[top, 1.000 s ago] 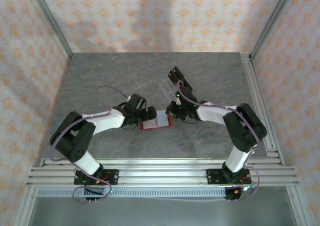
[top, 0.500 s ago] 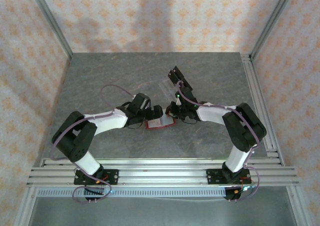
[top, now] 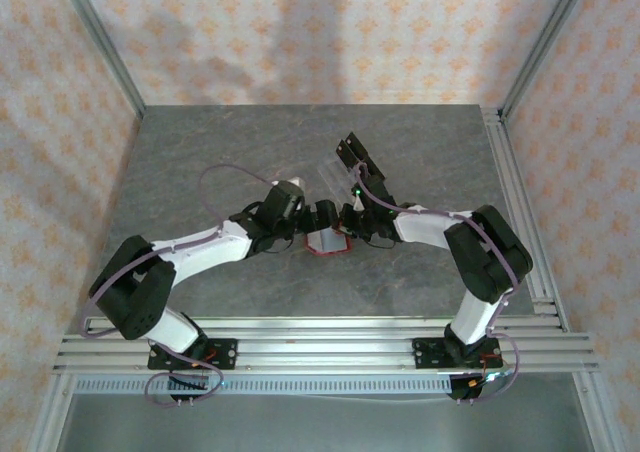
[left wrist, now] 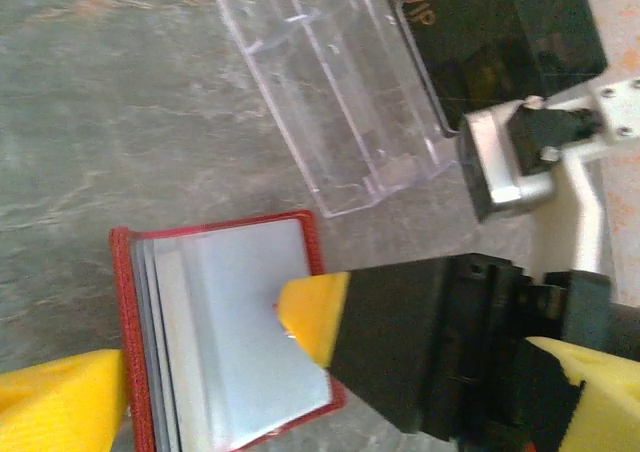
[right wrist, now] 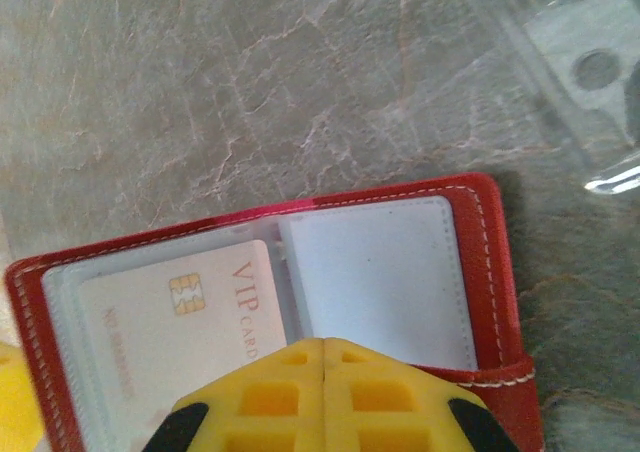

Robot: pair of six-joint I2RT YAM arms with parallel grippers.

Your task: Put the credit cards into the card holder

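The red card holder [right wrist: 495, 272] lies open on the table, showing pale clear sleeves. A whitish credit card [right wrist: 160, 327] marked VIP with a gold chip sits in its left sleeve; the right sleeve [right wrist: 385, 277] looks bare. My right gripper [right wrist: 325, 352] is shut, its yellow tips together over the holder's near edge. In the left wrist view that shut tip [left wrist: 312, 310] touches the holder's [left wrist: 220, 342] pale sleeve. My left gripper [top: 323, 218] is open above the holder [top: 327, 243], one yellow finger [left wrist: 55, 402] on each side of it.
A clear plastic stand [left wrist: 340, 102] lies just beyond the holder, with black blocks [left wrist: 500, 42] at its far end. In the top view the stand [top: 333, 178] and the blocks [top: 352, 152] are behind both grippers. Metal rails [top: 520, 202] line the table's right side.
My left arm has swung right, bringing its open gripper over the card holder and up against the right gripper. The holder appears to sit slightly further right. The right arm has stayed still.
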